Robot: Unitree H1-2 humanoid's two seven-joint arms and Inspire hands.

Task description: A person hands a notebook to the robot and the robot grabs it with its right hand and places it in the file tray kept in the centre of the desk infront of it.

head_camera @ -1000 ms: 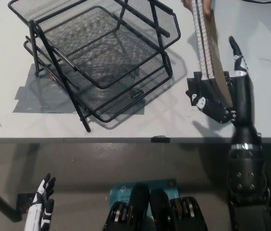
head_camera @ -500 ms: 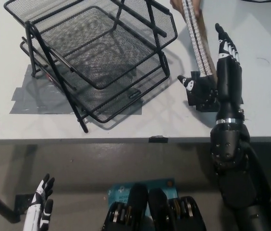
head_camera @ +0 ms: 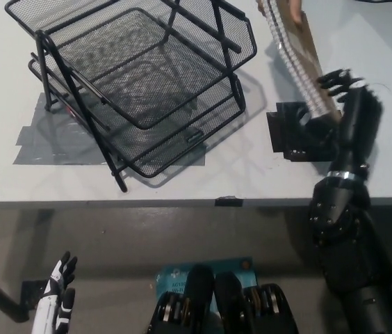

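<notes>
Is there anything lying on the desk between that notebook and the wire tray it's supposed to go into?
Nothing visible: only bare desk lies between the notebook, held in the right hand, and the file tray.

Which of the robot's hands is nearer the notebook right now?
Right. The black right hand is against the notebook's lower end, fingers curled around it; the white left hand hangs below the desk edge, far off.

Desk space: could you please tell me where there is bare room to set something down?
Bare desk runs along the front edge, before the tray. Another free patch lies at the far right, beyond the right hand. It is crowded between the tray and that hand, where the notebook stands. The left hand rests below the desk.
</notes>
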